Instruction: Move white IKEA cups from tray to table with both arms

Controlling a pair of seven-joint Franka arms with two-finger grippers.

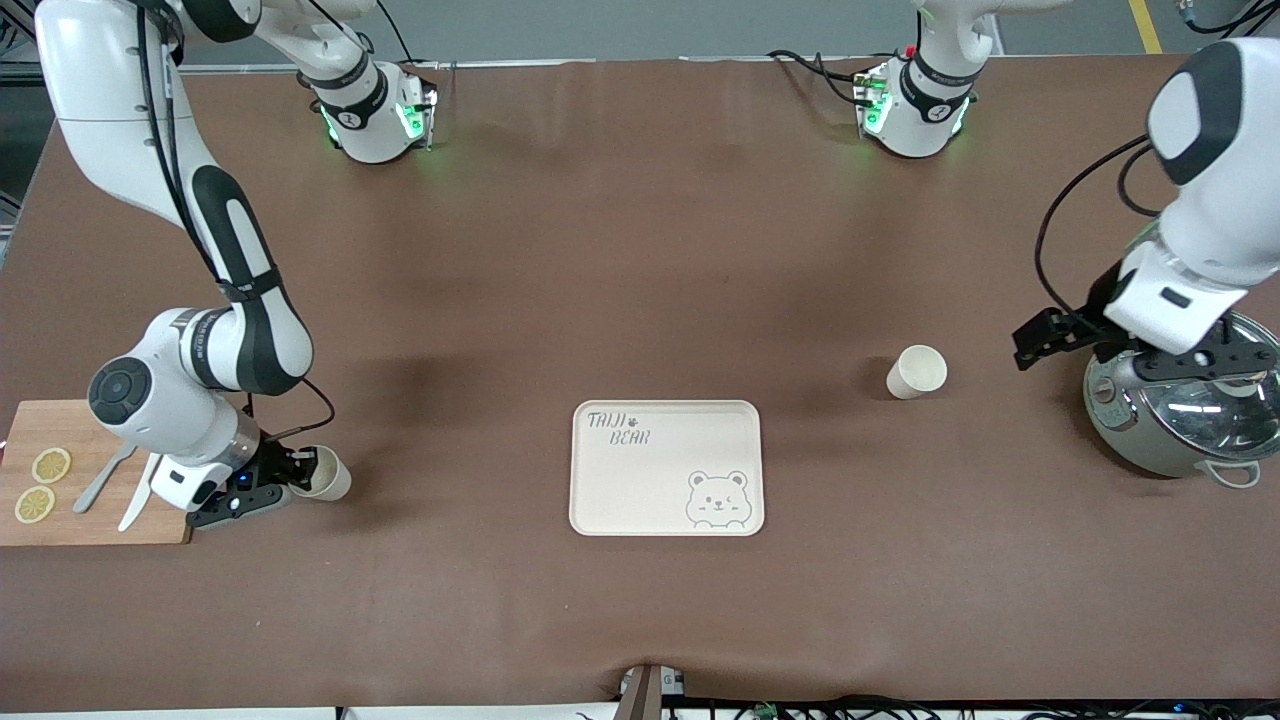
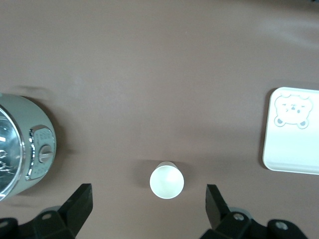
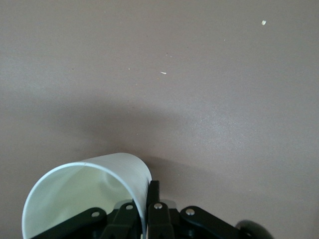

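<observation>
While the right gripper [image 1: 290, 478] pinches the wall of one white cup [image 1: 326, 473] at its rim, one finger inside and one outside, that cup sits low over the brown table [image 1: 620, 250] just beside the wooden cutting board [image 1: 95, 525], toward the right arm's end. Seen from the right wrist view, the cup [image 3: 84, 194] is plain cream-white, thin-walled and round-rimmed, with nothing in it, and the black fingers [image 3: 152, 209] close on its edge.

Spread wide and holding nothing, the left gripper [image 1: 1130, 345] hangs over the table at the left arm's end, above the edge of the grey-green pot [image 1: 1180, 420]. From the left wrist view its two fingertips [image 2: 79, 204] stand well apart, and the second cup [image 2: 167, 180] shows between them, lower down on the table. This cup [image 1: 916, 371] stands upright, mouth up and empty, between the pot and the tray [image 1: 666, 468] and a little farther from the front camera than the tray.

Cream-coloured and rectangular with rounded corners, the tray carries a printed bear face and lettering and holds nothing. A glass lid covers the pot; what is inside cannot be made out. On the cutting board lie two lemon slices [image 1: 42, 484], a spoon [image 1: 102, 480] and a knife [image 1: 140, 492].
</observation>
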